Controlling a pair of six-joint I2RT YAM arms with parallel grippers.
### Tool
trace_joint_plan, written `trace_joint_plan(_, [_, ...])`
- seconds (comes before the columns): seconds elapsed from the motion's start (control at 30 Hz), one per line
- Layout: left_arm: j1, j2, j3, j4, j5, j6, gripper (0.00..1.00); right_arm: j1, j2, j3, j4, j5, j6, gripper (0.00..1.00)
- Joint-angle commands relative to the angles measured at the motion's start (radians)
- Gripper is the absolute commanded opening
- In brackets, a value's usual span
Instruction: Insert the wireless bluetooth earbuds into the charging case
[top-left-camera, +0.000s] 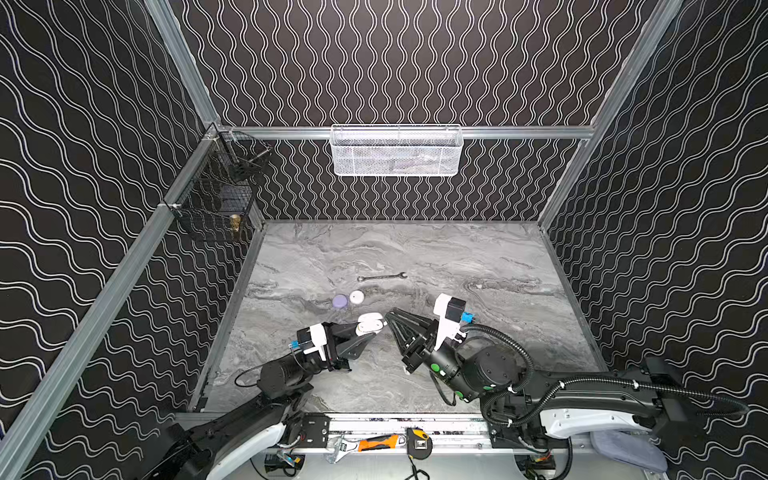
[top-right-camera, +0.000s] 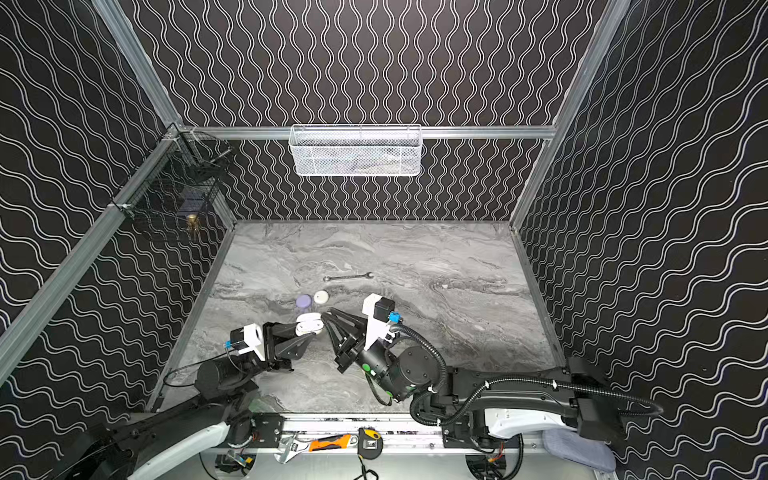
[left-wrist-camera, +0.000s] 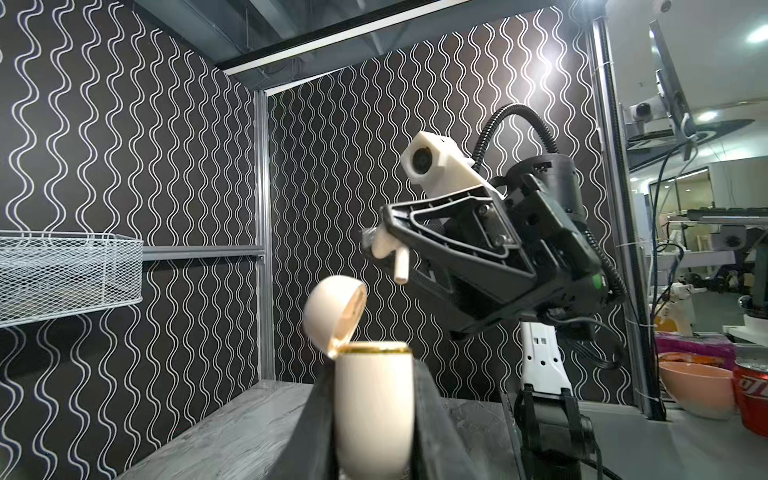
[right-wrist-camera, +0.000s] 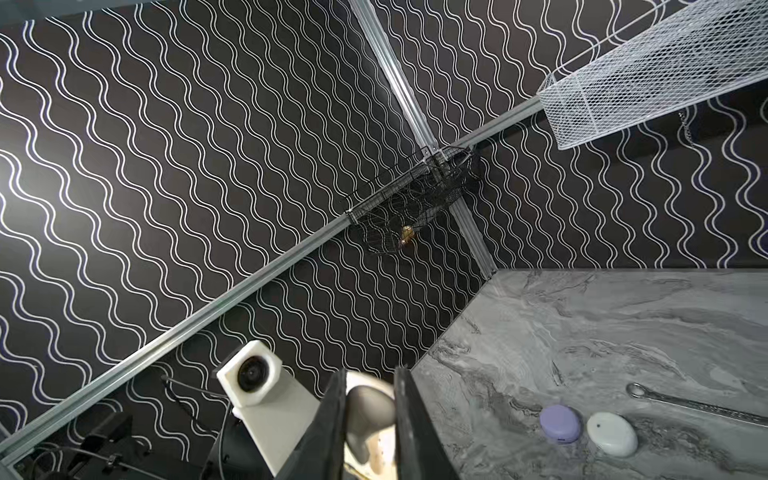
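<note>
- Pinching a white stemmed earbud (left-wrist-camera: 400, 266), the right pincer (top-left-camera: 388, 316) is clenched on it just above the open charging case (left-wrist-camera: 374, 407).
- The case is cream with a gold rim and its lid (left-wrist-camera: 332, 307) hinged back. It is gripped upright in the clenched left pincer (top-left-camera: 368, 328), over the bench (top-left-camera: 478, 257) middle, nearer the front edge.
- A lavender case (top-left-camera: 340, 301), a white case (top-left-camera: 356, 296) and a wrench (top-left-camera: 381, 276) lie on the bench farther back.

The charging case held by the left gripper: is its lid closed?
No, in the left wrist view the lid of the charging case stands swung open, away from the body.
</note>
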Motion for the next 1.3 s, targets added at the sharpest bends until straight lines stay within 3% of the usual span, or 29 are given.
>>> trace_joint_plan(0.0, [-0.005,-0.007,0.007,0.037,0.016,-0.005,0.00,0.001,0.006,-0.013,0.089,-0.016,-0.015,0.05])
trace_joint_plan(0.37, [-0.013,-0.017,0.008,0.037,0.022,0.000,0.00,0.002,0.038,-0.040,0.141,-0.049,-0.010,0.07])
trace_joint_plan(0.77, [-0.023,-0.015,0.019,0.037,0.059,-0.004,0.00,0.002,0.097,-0.046,0.193,0.023,-0.040,0.07])
trace_joint_plan(1.27, [-0.025,-0.060,-0.012,0.014,-0.026,0.024,0.00,0.019,0.086,-0.077,0.158,0.026,-0.043,0.04])
